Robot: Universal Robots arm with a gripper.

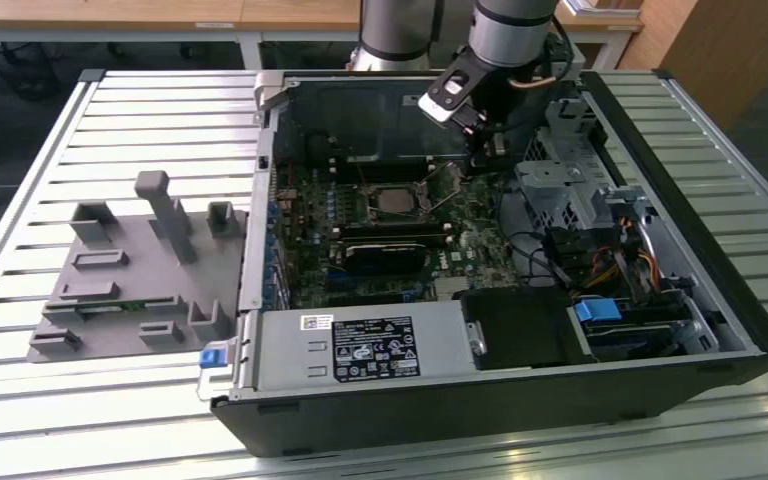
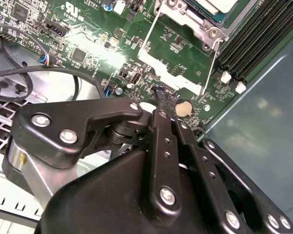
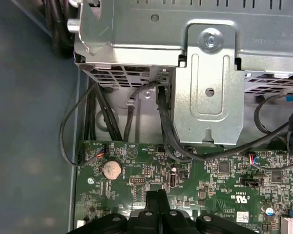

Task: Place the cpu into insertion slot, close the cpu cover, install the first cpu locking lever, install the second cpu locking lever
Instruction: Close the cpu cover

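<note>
The insertion slot (image 1: pixel 395 200) sits in the green board inside the open computer case. In the second wrist view the silvery-tan cpu (image 2: pixel 219 4) lies in it, with the shiny cpu cover (image 2: pixel 185 22) swung open toward the gripper. Two thin wire locking levers (image 2: pixel 146 34) (image 2: pixel 214 63) run along the socket's sides. My gripper (image 1: pixel 480 160) hangs just beside the socket on the exterior view's right. Its black fingers are pressed together with nothing visible between them. The tip of the gripper (image 2: pixel 160 92) hovers over the board near a white bracket, and the gripper (image 3: pixel 158 194) also points at the board in the first wrist view.
A round coin battery (image 3: pixel 112 169) lies close to the fingertips. A metal drive cage (image 3: pixel 210 78) with black cables (image 3: pixel 163 126) stands to the gripper's right in the exterior view. Black memory slots (image 2: pixel 254 39) flank the socket. A grey fixture block (image 1: pixel 131 270) lies on the slatted table at the exterior view's left.
</note>
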